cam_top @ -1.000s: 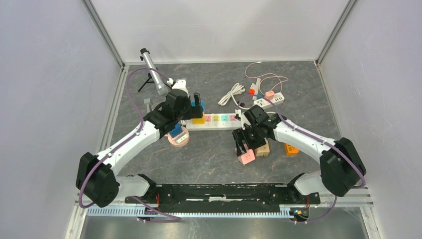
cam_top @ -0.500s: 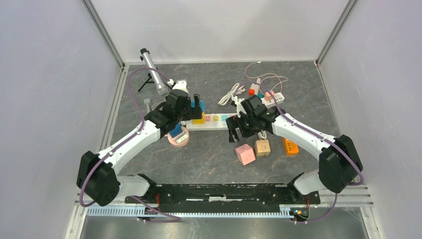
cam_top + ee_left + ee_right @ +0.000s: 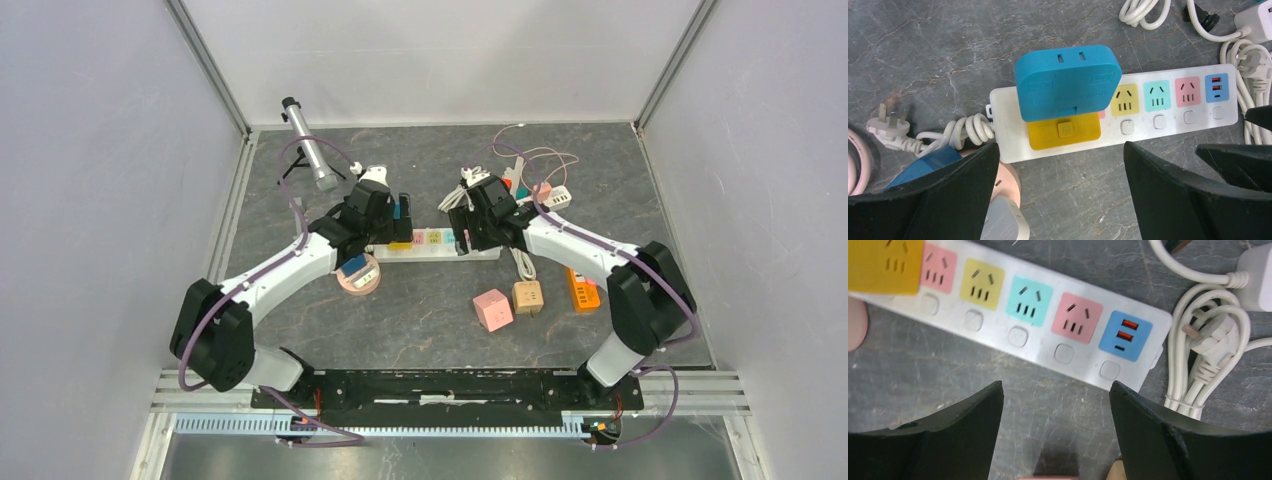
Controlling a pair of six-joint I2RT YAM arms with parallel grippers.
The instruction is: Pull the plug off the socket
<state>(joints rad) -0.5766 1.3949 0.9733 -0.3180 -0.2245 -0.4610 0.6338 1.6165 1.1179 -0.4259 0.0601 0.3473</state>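
A white power strip point(image 3: 432, 249) with coloured sockets lies mid-table. It also shows in the left wrist view point(image 3: 1168, 125) and the right wrist view point(image 3: 1083, 365). A blue plug adapter point(image 3: 1067, 80) sits plugged in at its left end, above a yellow panel point(image 3: 1063, 131); in the top view the blue adapter point(image 3: 403, 212) is partly hidden by the left arm. My left gripper point(image 3: 1060, 165) is open and empty, hovering over the strip's left end. My right gripper point(image 3: 1055, 400) is open and empty, hovering over the strip's right end by the blue USB panel point(image 3: 1125, 336).
A pink cube point(image 3: 492, 309), a tan cube point(image 3: 527, 297) and an orange block point(image 3: 584, 293) lie in front of the strip. A pink round base point(image 3: 358, 278) with a blue block sits left. Coiled white cables point(image 3: 1208, 355), a second strip point(image 3: 548, 198) and a grey cylinder on a stand point(image 3: 307, 150) lie behind.
My right gripper has let go of the pink cube, left it on the table and moved back and left to the strip's right end. My left gripper moved slightly down.
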